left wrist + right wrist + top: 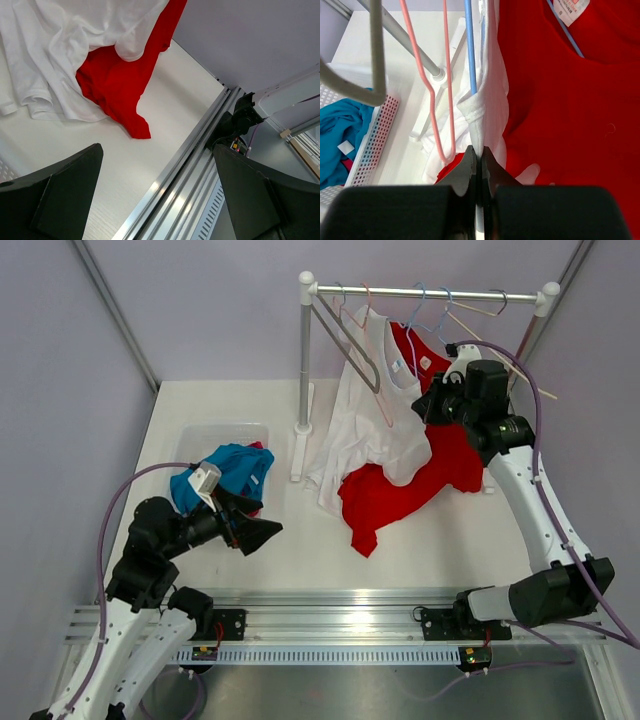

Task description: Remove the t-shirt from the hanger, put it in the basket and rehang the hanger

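A white t-shirt (365, 430) hangs from a blue hanger (469, 50) on the rack's rail (420, 292), its lower part draped on the table. A red t-shirt (400, 490) hangs beside it, also trailing onto the table. My right gripper (432, 400) is up at the shirts' shoulders. In the right wrist view, this gripper (479, 150) is shut on a folded edge of the white t-shirt (490, 100), with the red t-shirt (560, 100) just to the right. My left gripper (157, 150) stands open and empty high over the table, by the bin.
A clear bin (215, 435) at the left holds a blue garment (235, 470). An empty pink hanger (445, 100) and a grey hanger (377, 60) hang left of the white shirt. The rack's post (304, 360) stands mid-table. A metal rail (200, 150) runs along the near edge.
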`<state>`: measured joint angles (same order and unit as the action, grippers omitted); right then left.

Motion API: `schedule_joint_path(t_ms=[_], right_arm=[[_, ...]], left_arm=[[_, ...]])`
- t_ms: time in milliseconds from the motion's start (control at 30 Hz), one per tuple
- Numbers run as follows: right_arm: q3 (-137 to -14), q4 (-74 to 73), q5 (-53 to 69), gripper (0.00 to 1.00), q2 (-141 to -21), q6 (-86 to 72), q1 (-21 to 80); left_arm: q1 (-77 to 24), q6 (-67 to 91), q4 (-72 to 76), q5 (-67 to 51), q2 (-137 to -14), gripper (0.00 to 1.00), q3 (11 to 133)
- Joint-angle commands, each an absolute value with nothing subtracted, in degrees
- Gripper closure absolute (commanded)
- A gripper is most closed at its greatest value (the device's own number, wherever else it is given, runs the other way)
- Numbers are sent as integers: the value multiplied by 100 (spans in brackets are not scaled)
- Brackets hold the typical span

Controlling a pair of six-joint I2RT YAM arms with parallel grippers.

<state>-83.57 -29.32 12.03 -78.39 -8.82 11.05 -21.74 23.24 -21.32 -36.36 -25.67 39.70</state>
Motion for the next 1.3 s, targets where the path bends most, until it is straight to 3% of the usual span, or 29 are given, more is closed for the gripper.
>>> schedule_joint_path(t_ms=[0,500,733,1000,1267], right_arm=[[-8272,-2427,1038,100,-7270,-940,1230],[-7112,-1486,35,100,-6293,-782,1924],[-6241,-1221,-957,100,-5399,-1001,2531],[-5318,-2169,-1257,100,-4211,-1616,2952],[-5070,-3084,-757,100,-2655,-2197,3111]], left_arm=[[-2206,2575,-1732,-3937,-2663,1,3990],[-2522,3251,-1126,-3579,-3533,1,5052],[-4118,3340,-976,-2541,-4481,1,6019],[-5816,3015,-993,-1285,-5887,2,7285],[-6161,2672,-1028,-335,-7661,5,8970]])
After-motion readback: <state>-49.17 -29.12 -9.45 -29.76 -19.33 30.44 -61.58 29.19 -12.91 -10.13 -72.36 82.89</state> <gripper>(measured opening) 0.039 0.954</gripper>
